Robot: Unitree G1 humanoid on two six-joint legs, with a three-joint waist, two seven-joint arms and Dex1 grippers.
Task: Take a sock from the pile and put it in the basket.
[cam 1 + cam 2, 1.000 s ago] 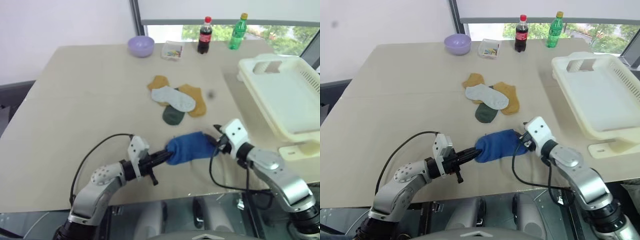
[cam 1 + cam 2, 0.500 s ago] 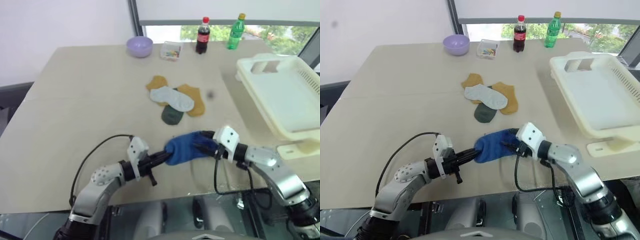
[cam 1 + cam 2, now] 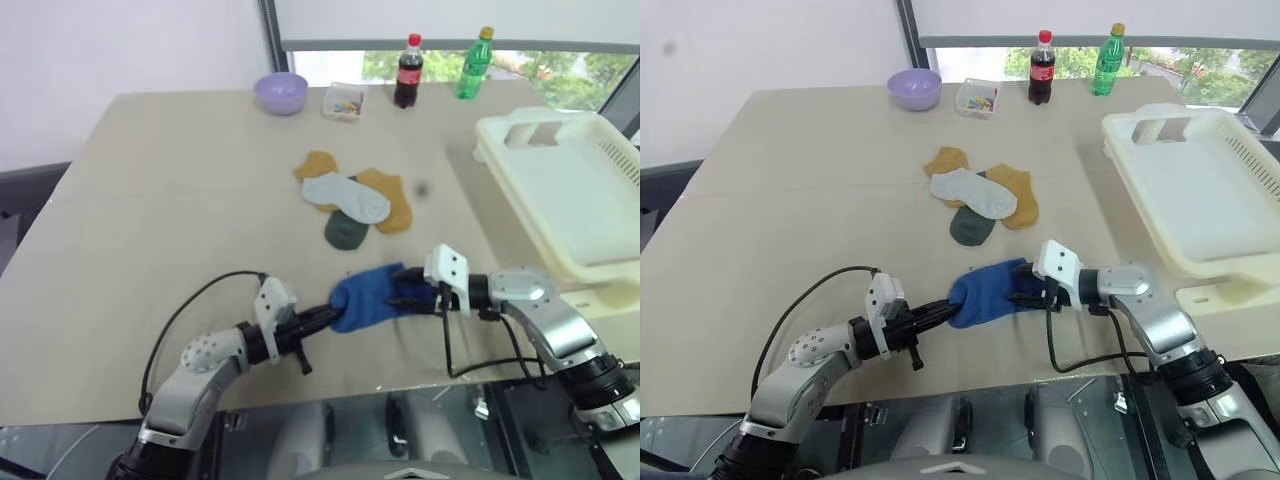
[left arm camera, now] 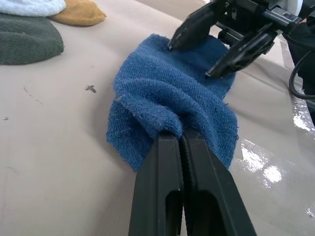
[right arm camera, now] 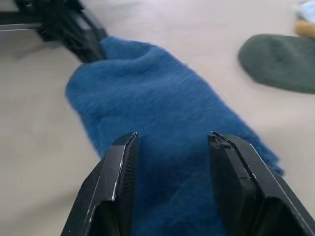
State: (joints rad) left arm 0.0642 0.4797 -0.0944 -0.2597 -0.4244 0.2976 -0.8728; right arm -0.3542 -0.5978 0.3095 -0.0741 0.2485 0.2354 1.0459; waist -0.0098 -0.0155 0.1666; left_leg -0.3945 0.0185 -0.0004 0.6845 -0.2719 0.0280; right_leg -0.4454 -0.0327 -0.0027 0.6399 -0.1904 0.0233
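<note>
A royal blue sock (image 3: 370,298) lies bunched on the table near the front edge. My left gripper (image 3: 330,316) is shut on the sock's left end, its fingers (image 4: 167,162) pressed together on a fold of the fabric. From the right, my right gripper (image 3: 402,294) points at the sock's other end; it is open, with the fingertips (image 5: 125,147) apart over the blue fabric. The pile (image 3: 355,200) of mustard, light grey and dark green socks lies behind, mid-table. The cream basket (image 3: 600,250) stands at the right edge.
At the table's far side stand a lilac bowl (image 3: 281,92), a small clear box (image 3: 344,101), a cola bottle (image 3: 408,72) and a green bottle (image 3: 476,64). The table's front edge runs just below both grippers. A black cable (image 3: 190,305) loops off the left arm.
My right wrist has swung round, so its gripper now points left along the table at the blue sock's right end. The left gripper and the sock have stayed in place.
</note>
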